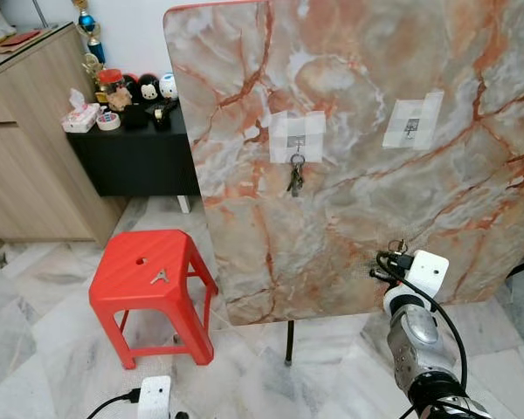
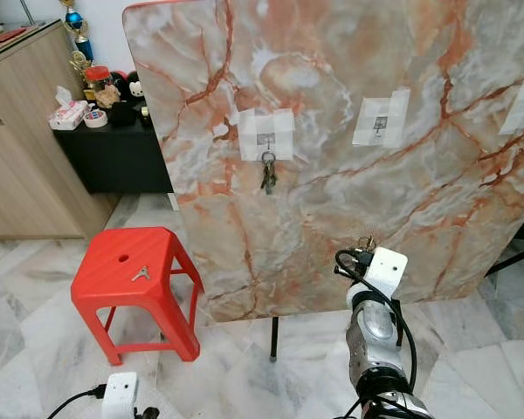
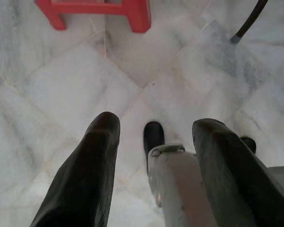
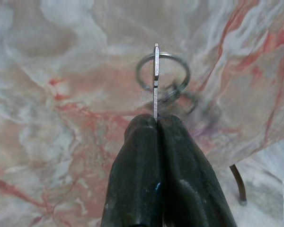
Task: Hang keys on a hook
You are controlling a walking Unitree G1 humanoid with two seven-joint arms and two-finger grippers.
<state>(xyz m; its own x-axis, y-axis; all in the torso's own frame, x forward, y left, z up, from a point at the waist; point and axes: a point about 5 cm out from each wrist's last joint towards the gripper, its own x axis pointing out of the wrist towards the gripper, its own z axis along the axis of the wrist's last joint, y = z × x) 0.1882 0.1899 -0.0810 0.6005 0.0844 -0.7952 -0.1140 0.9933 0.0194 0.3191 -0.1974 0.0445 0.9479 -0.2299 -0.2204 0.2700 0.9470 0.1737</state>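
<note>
Right gripper [image 4: 155, 124]: fingers pressed together on a key [image 4: 155, 80] with ring, held before the marble board [image 1: 349, 148].
Left gripper [image 3: 154, 142]: fingers spread wide, nothing held, above the floor [image 3: 61, 90].
Hook [image 1: 297, 140]: a key bunch [image 1: 296, 175] is hung.

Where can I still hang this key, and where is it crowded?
The middle hook is bare, with open marble board around it. The leftmost hook is taken by hanging keys. The right gripper holds a key low, under the bare hook.

Red plastic stool [image 1: 148, 275] stands on the pale marble floor [image 1: 35, 314], one small silver key [image 1: 160, 277] lying on its seat.
</note>
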